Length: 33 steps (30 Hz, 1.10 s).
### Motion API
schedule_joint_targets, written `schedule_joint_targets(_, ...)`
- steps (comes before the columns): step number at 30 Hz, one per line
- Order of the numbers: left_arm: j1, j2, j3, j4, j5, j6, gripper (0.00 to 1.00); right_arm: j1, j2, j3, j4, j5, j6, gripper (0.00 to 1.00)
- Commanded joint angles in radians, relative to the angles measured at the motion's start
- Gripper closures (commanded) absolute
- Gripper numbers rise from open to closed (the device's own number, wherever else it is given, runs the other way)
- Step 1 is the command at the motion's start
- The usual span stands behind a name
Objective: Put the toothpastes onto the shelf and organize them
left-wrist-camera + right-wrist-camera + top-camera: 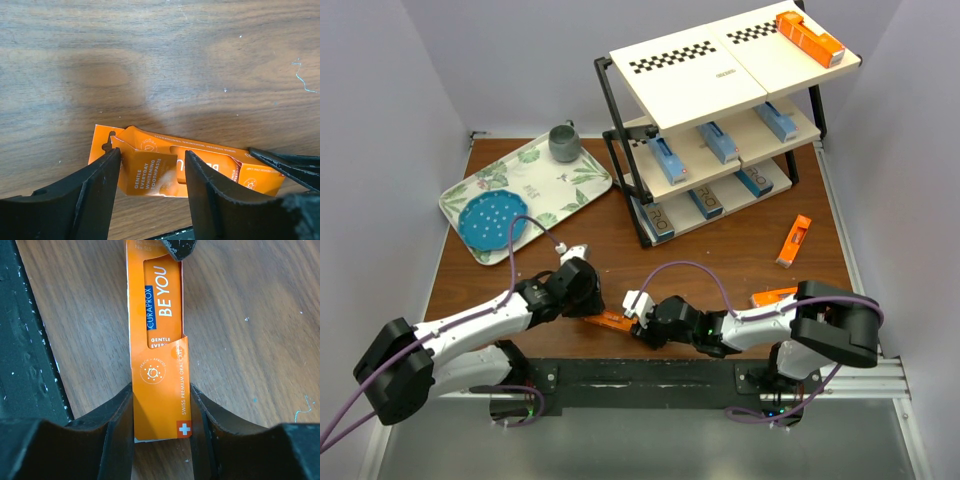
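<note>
1. The right gripper (pixel 161 407) pinches one end of an orange toothpaste carton (pixel 159 330), its fingers pressed against both long sides.
2. The left gripper (pixel 152 154) stands spread at the carton's flap end; whether it touches cannot be told.
3. The carton lies flat on the wooden table (pixel 740 255) near the front edge, well apart from the shelf (pixel 690 85).

The right gripper (pixel 162 410) has its jaws pressed against both sides of an orange toothpaste carton (pixel 159 330), lettered "BE YOU", lying flat on the wooden tabletop (pixel 250 340).
</note>
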Motion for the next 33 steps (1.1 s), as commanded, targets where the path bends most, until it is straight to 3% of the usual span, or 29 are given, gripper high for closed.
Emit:
schedule_joint_targets(1, -0.009, -0.019, 0.072, 0.094, 0.115, -0.047, 0.42, 0.005, -0.029, 0.015, 0.056, 0.063, 0.033, 0.65)
schedule_joint_targets(5, 0.006, -0.058, 0.127, 0.036, 0.029, -0.042, 0.28, 0.005, -0.076, 0.015, 0.04, 0.091, 0.041, 0.68)
schedule_joint_targets(11, 0.066, -0.153, 0.226, -0.024, -0.07, -0.021, 0.16, 0.005, -0.164, 0.045, -0.029, 0.149, 0.073, 0.71)
schedule_joint_targets(19, 0.089, -0.285, 0.365, -0.084, -0.216, -0.006, 0.1, 0.005, -0.314, 0.133, -0.159, 0.227, 0.124, 0.71)
schedule_joint_targets(27, 0.089, -0.404, 0.333, 0.063, -0.204, 0.019, 0.06, 0.003, -0.359, 0.268, -0.289, 0.293, 0.184, 0.73)
schedule_joint_targets(33, 0.089, -0.461, 0.381, 0.126, -0.253, 0.143, 0.05, 0.003, -0.38, 0.464, -0.483, 0.362, 0.15, 0.74)
